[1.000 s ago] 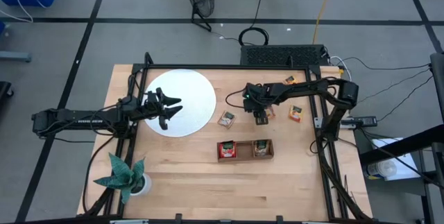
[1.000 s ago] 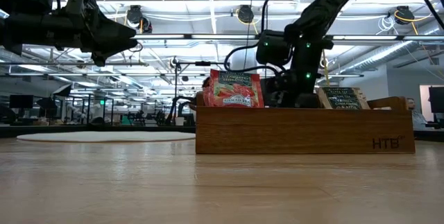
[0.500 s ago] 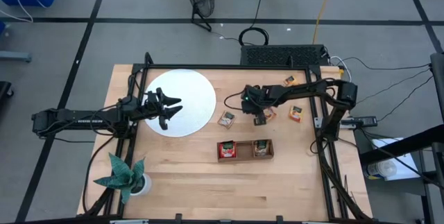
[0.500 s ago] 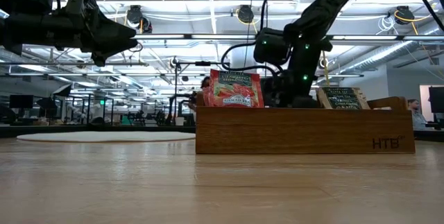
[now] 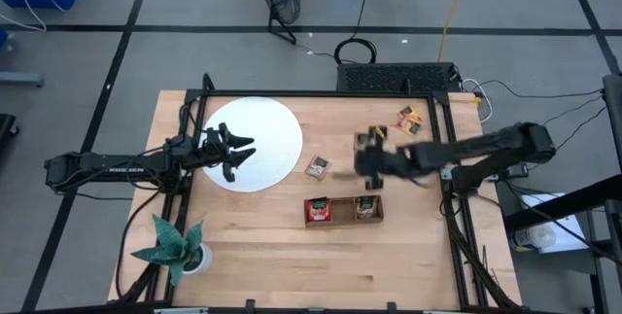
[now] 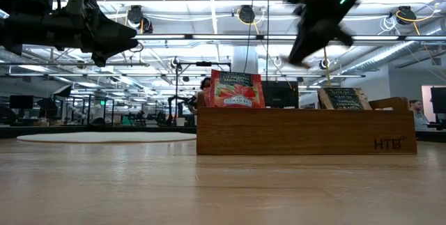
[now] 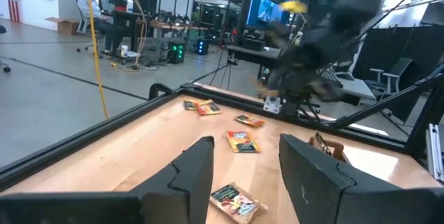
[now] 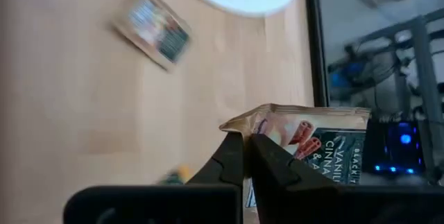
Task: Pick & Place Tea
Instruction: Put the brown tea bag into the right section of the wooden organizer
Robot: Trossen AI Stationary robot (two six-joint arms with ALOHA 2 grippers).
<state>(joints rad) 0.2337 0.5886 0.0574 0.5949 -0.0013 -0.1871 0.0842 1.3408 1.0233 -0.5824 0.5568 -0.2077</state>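
My right gripper [image 5: 368, 161] hangs blurred above the table just beyond the wooden tray [image 5: 342, 221], shut on a tea sachet [image 8: 313, 143] with dark print. The tray holds a red sachet [image 5: 317, 210] and a dark one [image 5: 365, 206], both standing in their compartments. Loose tea lies flat on the wood: one sachet [image 5: 317, 166] beside the white disc [image 5: 262, 120] and two [image 5: 407, 118] near the far edge. My left gripper [image 5: 239, 152] hovers open over the disc's middle, pointing level. My right gripper pinches the sachet's one side edge [image 8: 241, 128] between its two fingertips [image 8: 229, 156]. The fingers slant down toward the table. The sachet sticks out sideways from them, lifted clear of the wood.
A green paper plant [image 5: 173, 244] stands at the near left corner. Black frame rails [image 5: 455, 217] run along the table's sides. Bare wood lies in front of the tray.
My right gripper has shut on a sachet that lay beyond the tray, then risen quickly, tipping less steeply. The sachet has left the wood with it.
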